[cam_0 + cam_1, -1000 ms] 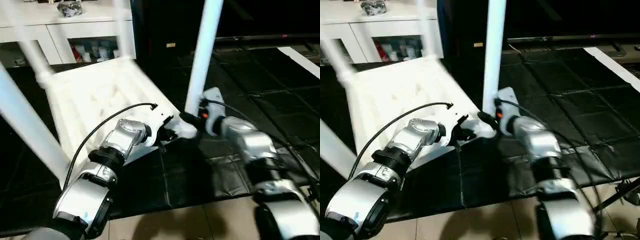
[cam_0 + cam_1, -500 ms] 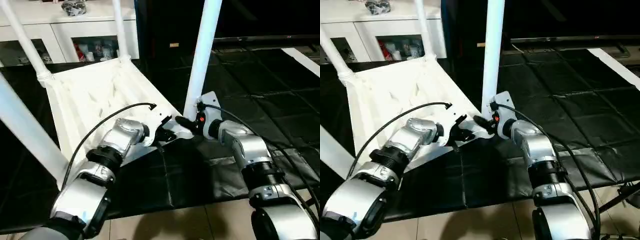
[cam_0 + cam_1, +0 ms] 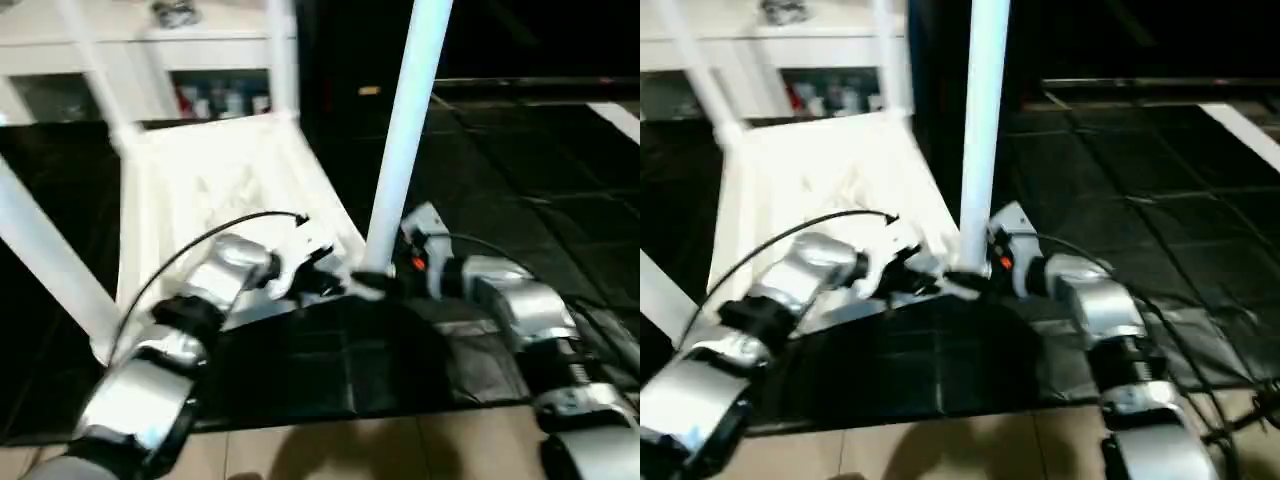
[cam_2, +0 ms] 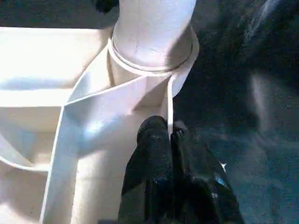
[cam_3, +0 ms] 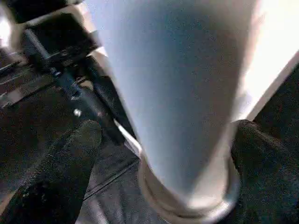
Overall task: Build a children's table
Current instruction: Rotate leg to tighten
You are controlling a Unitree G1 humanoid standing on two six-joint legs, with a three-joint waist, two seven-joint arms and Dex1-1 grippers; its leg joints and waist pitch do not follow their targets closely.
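Note:
The children's table lies upside down, its ribbed white top [image 3: 215, 185] facing up on a black mat. Three legs stand in corner sockets at the left and back. A fourth leg [image 3: 405, 130] rises from the near right socket [image 4: 152, 51]. My left gripper [image 4: 167, 133] is shut on the thin rim wall of the top, right beside that socket. My right gripper [image 3: 385, 283] is at the base of the same leg [image 5: 177, 84]. It is open, with one black finger [image 5: 60, 172] on each side of the leg.
A white cabinet [image 3: 120, 45] with glass doors stands behind the table. The black padded mat [image 3: 330, 370] ends at a tan floor [image 3: 350, 450] close to me. A white strip [image 3: 625, 120] lies at the far right.
My right gripper's fingers have spread apart off the leg's base. The left gripper keeps its hold on the rim. The camera has shifted, so the whole scene sits further right.

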